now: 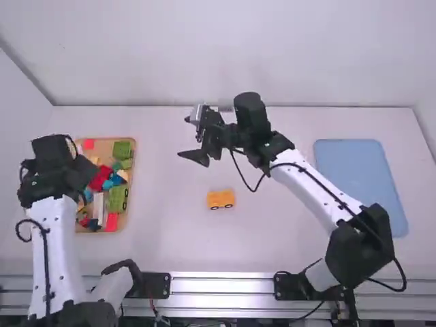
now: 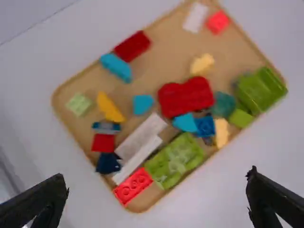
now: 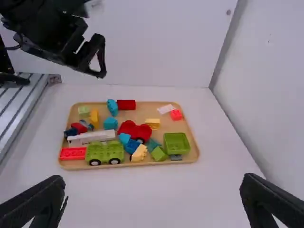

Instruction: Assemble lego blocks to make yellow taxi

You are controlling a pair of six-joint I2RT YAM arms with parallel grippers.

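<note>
Left side first: we find the left claw with its fingers spread wide, hanging at the left part of a shallow tan tray of mixed plastic blocks. Among these we note a small yellow block leaning beside a dark blue block, near the tray's edge. Moving right, the right claw hangs near the middle, beyond the car from the bases; its fingers stand wide apart with nothing between them, and it faces left, toward the tray. Next, the thing that matters: a yellow plastic block car, resting on the white worktop, well apart from the tray. Key relation: from the right claw the car lies back toward the arm bases and slightly to the right, its long axis running roughly left to right. We judge the right claw nearer, so it looks the better one to steady the car, but it would have to come back toward the bases, turn down and close across the short width. The left claw seems better placed to fetch a block. Farthest right lies a flat blue panel.
</note>
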